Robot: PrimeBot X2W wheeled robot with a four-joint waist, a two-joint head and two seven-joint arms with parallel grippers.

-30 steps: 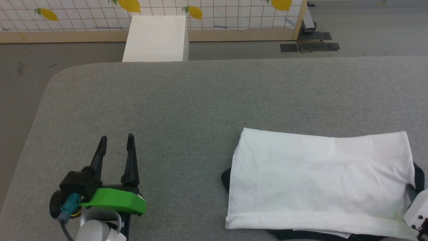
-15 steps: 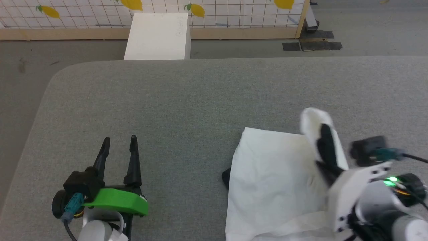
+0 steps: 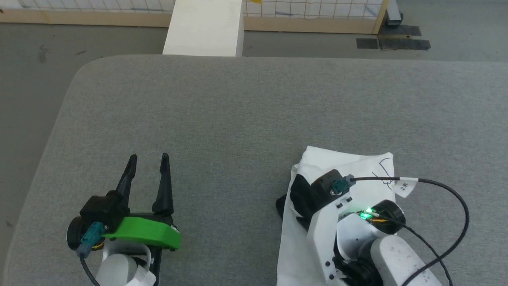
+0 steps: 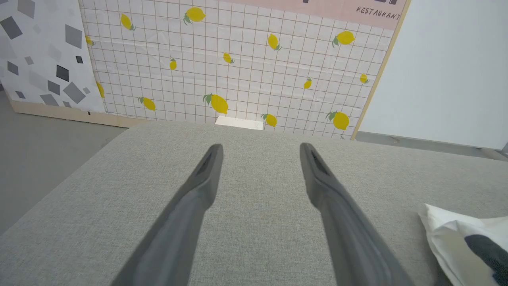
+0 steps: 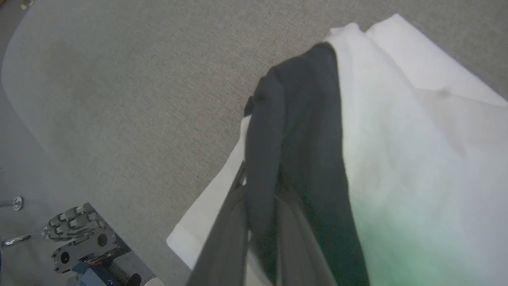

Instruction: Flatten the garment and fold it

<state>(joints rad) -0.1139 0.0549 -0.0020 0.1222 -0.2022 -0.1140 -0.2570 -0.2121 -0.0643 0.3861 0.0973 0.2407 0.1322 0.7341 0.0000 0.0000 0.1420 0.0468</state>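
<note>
Garment (image 3: 349, 165) is seen bunched at the near right of the table (image 3: 238, 111), a black part clamped in the right gripper (image 5: 264, 226). The left gripper (image 3: 149, 157) is spread, empty. The fold should be laid low and edges matched before release.

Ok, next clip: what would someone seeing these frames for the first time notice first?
The right gripper, at the lower right of the head view, is shut on a black fold of the mostly white garment. The left gripper sits open at the lower left over the grey table, apart from the cloth.
</note>
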